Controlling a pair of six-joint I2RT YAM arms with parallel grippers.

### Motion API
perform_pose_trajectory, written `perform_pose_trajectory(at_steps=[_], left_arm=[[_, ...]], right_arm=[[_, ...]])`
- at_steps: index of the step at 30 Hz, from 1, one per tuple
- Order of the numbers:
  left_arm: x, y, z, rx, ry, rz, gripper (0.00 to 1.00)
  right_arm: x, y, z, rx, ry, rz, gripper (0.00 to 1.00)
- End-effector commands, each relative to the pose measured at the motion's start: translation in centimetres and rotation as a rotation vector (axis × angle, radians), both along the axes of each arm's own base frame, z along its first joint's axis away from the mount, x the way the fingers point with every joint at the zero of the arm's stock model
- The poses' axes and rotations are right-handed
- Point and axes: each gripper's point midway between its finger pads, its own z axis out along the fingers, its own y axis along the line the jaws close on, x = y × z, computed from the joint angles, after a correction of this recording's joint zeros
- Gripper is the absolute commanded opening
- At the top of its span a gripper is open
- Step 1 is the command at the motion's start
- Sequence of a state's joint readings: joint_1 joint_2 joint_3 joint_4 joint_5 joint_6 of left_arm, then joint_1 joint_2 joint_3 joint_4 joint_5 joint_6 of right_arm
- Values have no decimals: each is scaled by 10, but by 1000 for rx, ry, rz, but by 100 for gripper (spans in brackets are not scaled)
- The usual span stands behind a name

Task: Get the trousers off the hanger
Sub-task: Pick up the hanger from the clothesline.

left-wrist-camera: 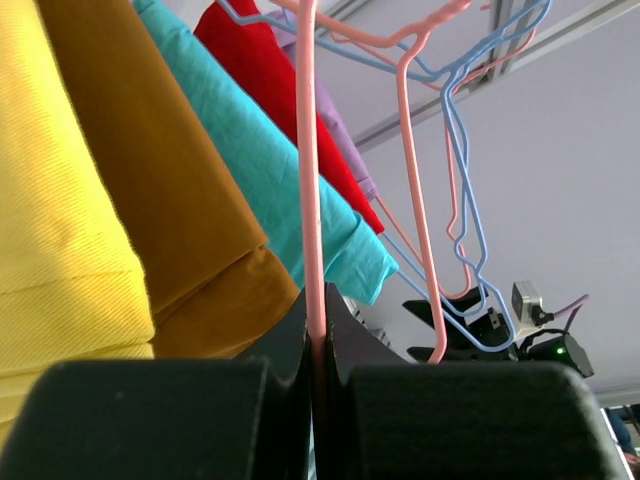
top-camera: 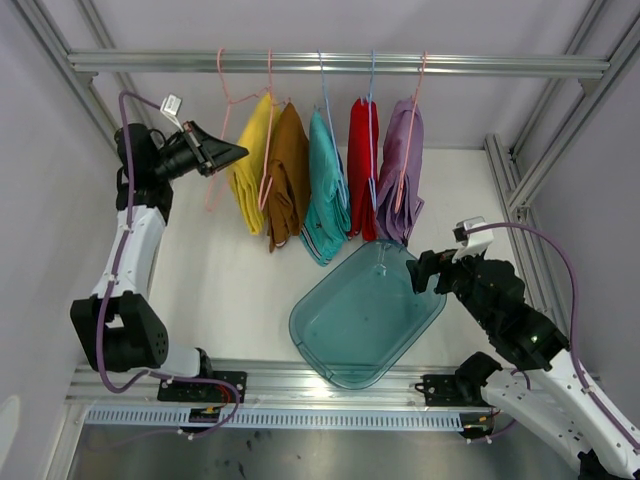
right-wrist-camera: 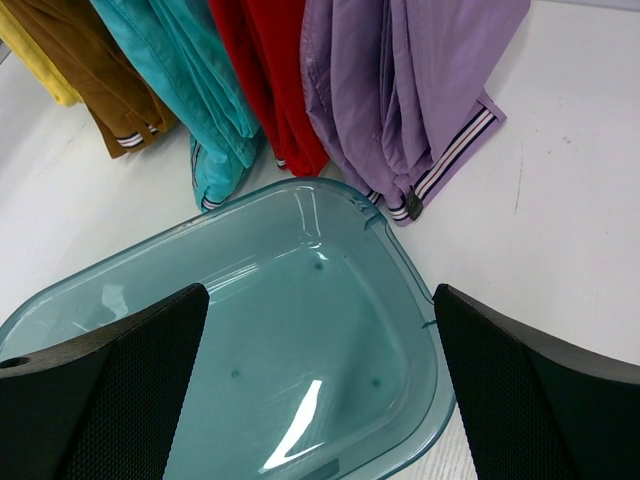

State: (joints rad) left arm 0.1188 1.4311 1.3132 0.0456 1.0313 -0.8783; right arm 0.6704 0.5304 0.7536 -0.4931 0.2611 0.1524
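The trousers (top-camera: pixel 325 180) hang folded, long axis vertical. The raised left gripper (top-camera: pixel 238 153) is clamped on a pink hanger (left-wrist-camera: pixel 314 200); the low right gripper (right-wrist-camera: pixel 320 295) stands apart.

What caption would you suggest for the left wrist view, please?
Left gripper shut on a pink hanger, the yellow trousers close beside it.

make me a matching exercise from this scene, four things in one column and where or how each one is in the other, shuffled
Column one
1. left gripper
2. right gripper
3. yellow trousers
4. lilac trousers

Column two
a. rightmost garment on the rail
b. open, over the teal tub
c. shut on a pink hanger wire
d. leftmost garment on the rail

Pairs: 1-c, 2-b, 3-d, 4-a
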Motion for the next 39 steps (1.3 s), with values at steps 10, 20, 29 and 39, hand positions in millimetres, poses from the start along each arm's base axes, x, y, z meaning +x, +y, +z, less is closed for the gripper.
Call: perform_pose_trajectory(at_steps=[10, 20, 29, 39], left_arm=[[-36, -2, 59, -64, -328, -16, 0], [-32, -2, 79, -79, -362, -13, 0], [-19, -5, 90, -30, -356, 31, 0], [-27, -10, 110, 10, -385, 55, 1]], right_arm=[[0, 12, 1, -6, 1, 57, 99], [0, 16, -1, -14, 7, 82, 100], [2, 15, -4, -23, 15, 69, 100], [2, 14, -4, -25, 18, 66, 100]])
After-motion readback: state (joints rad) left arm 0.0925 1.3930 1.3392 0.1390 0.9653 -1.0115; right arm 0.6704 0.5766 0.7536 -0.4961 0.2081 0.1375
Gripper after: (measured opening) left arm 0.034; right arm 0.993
